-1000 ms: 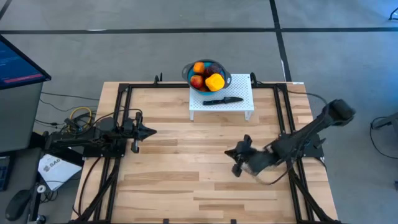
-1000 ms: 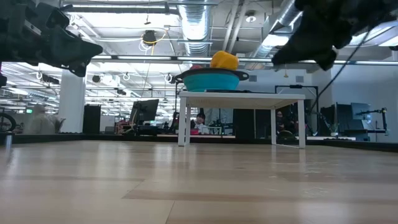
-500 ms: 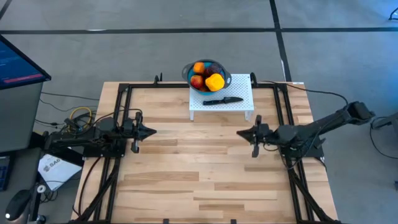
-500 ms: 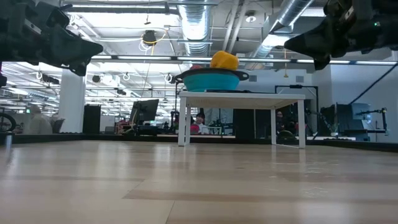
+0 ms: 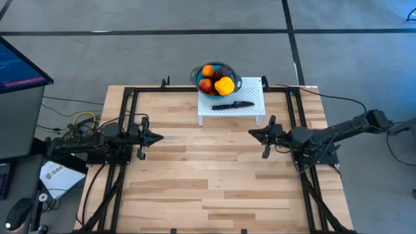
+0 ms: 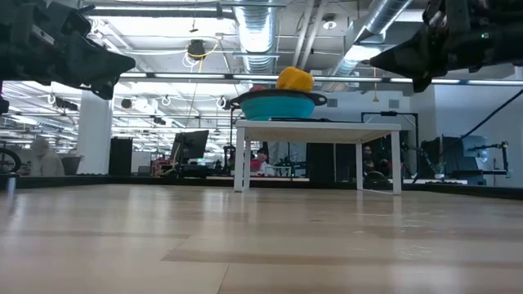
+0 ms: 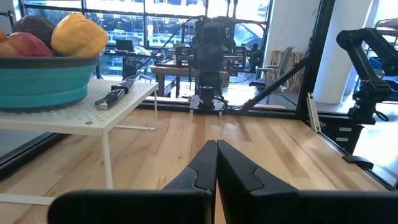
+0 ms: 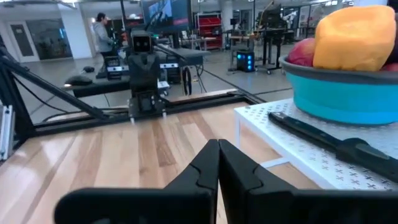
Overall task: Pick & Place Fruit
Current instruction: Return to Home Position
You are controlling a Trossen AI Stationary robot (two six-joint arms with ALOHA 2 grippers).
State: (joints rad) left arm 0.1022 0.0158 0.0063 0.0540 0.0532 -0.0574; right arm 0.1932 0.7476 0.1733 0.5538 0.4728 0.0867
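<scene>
High view: wooden worktop (image 5: 195,188), grey floor (image 5: 130,52); one shelf (image 5: 252,91), bowl (image 5: 195,77), knife (image 5: 232,104); four fruit (image 5: 225,85) showing; left end effector (image 5: 159,137), right end effector (image 5: 252,134) closed, empty.

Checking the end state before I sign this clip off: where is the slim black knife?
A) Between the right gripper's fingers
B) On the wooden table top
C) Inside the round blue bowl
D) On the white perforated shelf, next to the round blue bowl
D: the slim black knife lies flat on the white perforated shelf beside the round blue bowl holding the toy fruits, while the right gripper is shut, empty and apart from it.
</scene>
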